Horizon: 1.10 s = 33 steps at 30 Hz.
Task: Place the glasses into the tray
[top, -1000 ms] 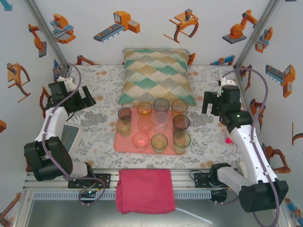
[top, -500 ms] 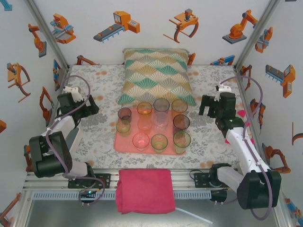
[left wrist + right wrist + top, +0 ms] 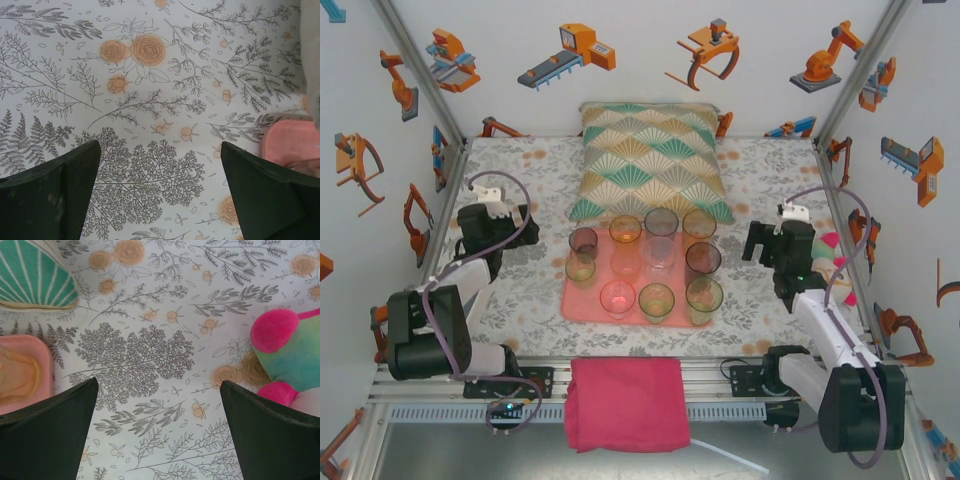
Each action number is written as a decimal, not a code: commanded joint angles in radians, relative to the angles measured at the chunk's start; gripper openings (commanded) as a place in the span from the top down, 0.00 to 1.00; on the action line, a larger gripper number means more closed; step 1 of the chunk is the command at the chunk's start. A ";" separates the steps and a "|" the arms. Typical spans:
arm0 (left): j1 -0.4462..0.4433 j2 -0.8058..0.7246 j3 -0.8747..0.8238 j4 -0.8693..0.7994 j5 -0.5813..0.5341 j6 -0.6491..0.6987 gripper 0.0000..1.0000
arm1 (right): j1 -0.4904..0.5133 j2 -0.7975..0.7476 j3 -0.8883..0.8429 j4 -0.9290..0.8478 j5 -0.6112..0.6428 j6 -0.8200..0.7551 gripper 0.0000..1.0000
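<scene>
Flanking the salmon-pink rectangular tray [image 3: 582, 302], our left gripper [image 3: 160, 195] and right gripper [image 3: 157, 435] gape empty: small tinted glasses [image 3: 645, 265] seemingly all sit inside.

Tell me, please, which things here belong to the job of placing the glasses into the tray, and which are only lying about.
Belong to the job:
the glasses
the pink tray

Only lying about:
the fan-patterned cushion
the magenta cloth
the plush toy

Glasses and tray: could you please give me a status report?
Left gripper open, empty. Right gripper likewise. Glasses apparently all in tray. Plush toy beside right gripper.
</scene>
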 commanded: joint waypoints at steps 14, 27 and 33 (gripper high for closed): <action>-0.008 -0.001 -0.175 0.333 -0.088 -0.004 0.03 | -0.019 0.119 -0.219 0.536 0.103 -0.009 0.00; -0.031 0.150 -0.259 0.618 -0.120 0.005 0.03 | -0.027 0.286 -0.151 0.652 0.089 -0.091 0.00; -0.028 0.152 -0.258 0.622 -0.130 -0.005 0.03 | -0.039 0.469 -0.104 0.779 0.063 -0.100 0.01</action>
